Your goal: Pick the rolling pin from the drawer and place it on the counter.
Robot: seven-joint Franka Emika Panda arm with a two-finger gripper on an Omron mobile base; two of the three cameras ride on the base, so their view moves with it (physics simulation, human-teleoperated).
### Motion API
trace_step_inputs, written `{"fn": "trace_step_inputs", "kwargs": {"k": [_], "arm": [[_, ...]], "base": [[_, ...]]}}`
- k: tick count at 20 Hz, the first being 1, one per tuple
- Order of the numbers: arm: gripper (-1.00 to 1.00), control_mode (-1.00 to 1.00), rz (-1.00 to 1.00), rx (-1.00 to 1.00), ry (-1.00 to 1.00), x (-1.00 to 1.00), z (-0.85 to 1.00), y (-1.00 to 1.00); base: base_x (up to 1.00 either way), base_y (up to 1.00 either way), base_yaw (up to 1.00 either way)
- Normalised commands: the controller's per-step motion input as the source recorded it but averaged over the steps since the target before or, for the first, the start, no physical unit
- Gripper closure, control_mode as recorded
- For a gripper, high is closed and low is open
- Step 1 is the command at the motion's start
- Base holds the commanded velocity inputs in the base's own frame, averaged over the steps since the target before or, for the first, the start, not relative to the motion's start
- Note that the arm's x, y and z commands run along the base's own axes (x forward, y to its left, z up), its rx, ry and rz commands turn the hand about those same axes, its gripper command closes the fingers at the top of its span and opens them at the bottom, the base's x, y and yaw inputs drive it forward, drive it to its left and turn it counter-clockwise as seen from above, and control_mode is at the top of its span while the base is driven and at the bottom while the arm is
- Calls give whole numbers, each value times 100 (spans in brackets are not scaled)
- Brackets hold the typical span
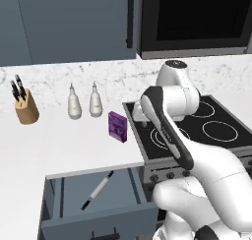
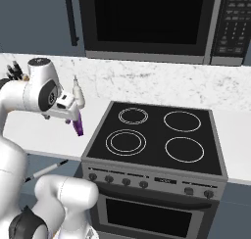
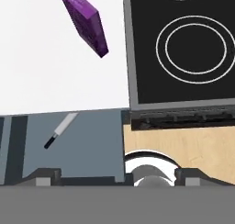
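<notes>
The rolling pin, a slim white rod with black handles, lies slantwise on the floor of the open blue-grey drawer below the white counter. The hand view looks down on the rolling pin in the drawer, left of centre. My gripper hangs high above the counter's front edge, near the stove's left side, pointing down. Its fingertips stand wide apart, so my gripper is open with nothing between them, well above the pin.
A purple box stands on the counter by the black stovetop. Two white bottles and a wooden knife block stand along the backsplash. A microwave and cabinet doors hang above.
</notes>
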Motion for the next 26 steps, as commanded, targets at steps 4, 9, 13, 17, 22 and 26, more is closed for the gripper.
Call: {"fn": "trace_step_inputs", "kwargs": {"k": [4,9,13,17,22,26], "arm": [[-100,-100,-1,-1,0,-46,-63,100],[-100,-100,0,-3,0,-9,-68,100],[-100,-100,3,-5,0,3,-86,100],[-100,-100,4,-8,10,11,-99,94],[-100,-100,0,-8,13,20,-95,87],[-100,-100,0,-2,14,39,-68,46]], "base": [[0,0,0],[0,0,0],[0,0,0],[0,0,0],[0,0,0],[0,0,0]]}}
